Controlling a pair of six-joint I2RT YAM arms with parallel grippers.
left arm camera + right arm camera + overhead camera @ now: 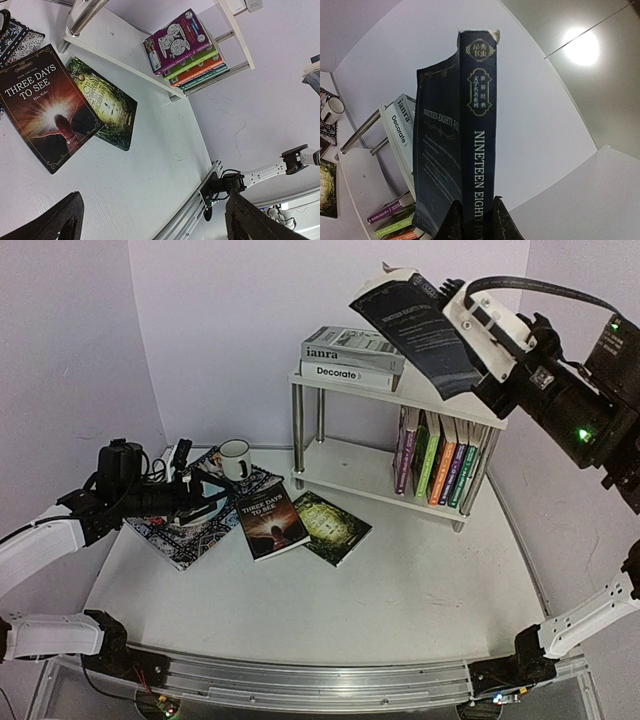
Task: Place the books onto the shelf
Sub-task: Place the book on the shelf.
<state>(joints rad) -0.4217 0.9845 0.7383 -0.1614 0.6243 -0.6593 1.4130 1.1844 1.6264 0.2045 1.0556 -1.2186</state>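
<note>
Novel [477,125] pinched in my right tool [476,220], tilted, I judge, to slot into the shelf [350,468] below. Left tool [150,225] spread, idle.

Stacked books [352,355] atop shelf [412,392], upright books [440,460] on lower board [350,468]; flat books [270,520] left on table [400,590]
</note>
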